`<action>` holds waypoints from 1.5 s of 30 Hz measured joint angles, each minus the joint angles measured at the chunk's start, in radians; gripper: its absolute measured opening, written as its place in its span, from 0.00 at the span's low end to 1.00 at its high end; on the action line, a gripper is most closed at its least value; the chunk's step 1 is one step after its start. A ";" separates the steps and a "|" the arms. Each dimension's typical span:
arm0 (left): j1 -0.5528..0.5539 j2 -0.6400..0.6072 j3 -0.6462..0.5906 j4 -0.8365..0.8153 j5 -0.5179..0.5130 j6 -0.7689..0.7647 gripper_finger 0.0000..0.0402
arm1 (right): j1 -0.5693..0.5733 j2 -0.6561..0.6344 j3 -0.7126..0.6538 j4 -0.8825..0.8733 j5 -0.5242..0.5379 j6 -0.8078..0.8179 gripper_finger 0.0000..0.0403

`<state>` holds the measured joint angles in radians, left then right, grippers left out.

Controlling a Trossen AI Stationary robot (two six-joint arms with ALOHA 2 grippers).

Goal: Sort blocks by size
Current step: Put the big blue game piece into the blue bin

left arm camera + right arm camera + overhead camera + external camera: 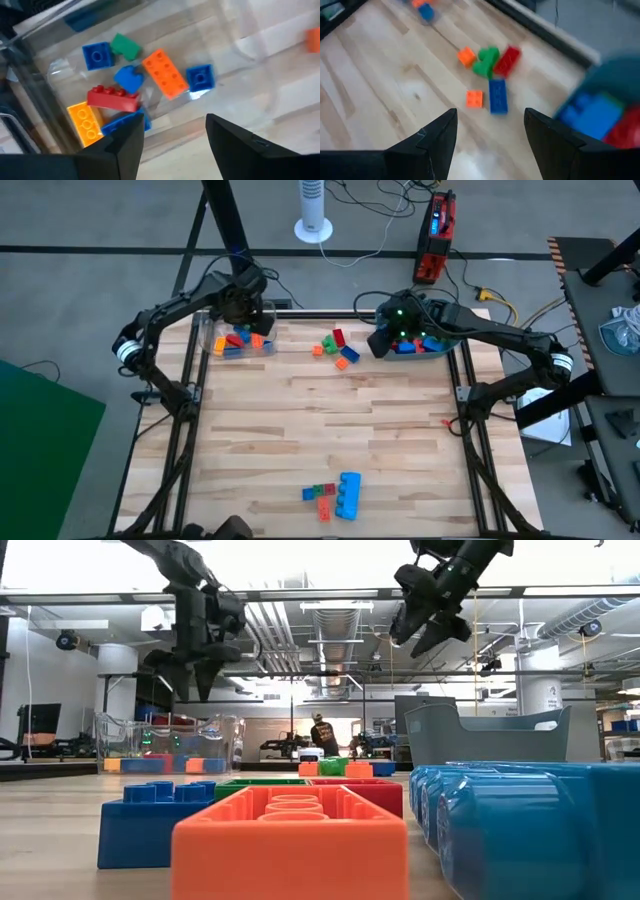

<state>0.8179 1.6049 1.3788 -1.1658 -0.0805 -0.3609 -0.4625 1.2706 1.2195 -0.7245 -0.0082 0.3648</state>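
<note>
Wooden slat table [330, 430] is being worked from both far corners, grey floor around it.

Left gripper [243, 308] is being held above the clear plastic box [212, 330] at the far left; its fingers [125, 145] are spread wide, nothing gripped. Small blocks are lying in that box: an orange brick [165, 72], a red one [112, 97], a yellow one [85, 120], blue pieces [97, 54] and a green one [125, 45].

Right gripper [381, 340] is being held just beside the teal tub [450, 340] at the far right, fingers [437, 140] wide apart and empty. Blue and red blocks [600, 117] are sitting in the tub.

Loose cluster [335, 348] is lying on the table between the two containers: red, green, orange, blue.

Second group is lying at the near edge: a chunky light-blue block [348, 494] with small red, green, orange and blue ones [320, 495] just beside it.
</note>
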 joint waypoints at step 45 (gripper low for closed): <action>-0.368 -0.041 0.661 -0.406 -0.390 -0.820 0.49 | 0.000 0.001 0.000 0.004 0.000 0.219 0.54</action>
<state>0.4503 1.5635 2.0402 -1.5715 -0.4701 -1.1805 -0.4625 1.2713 1.2198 -0.7203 -0.0078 0.5835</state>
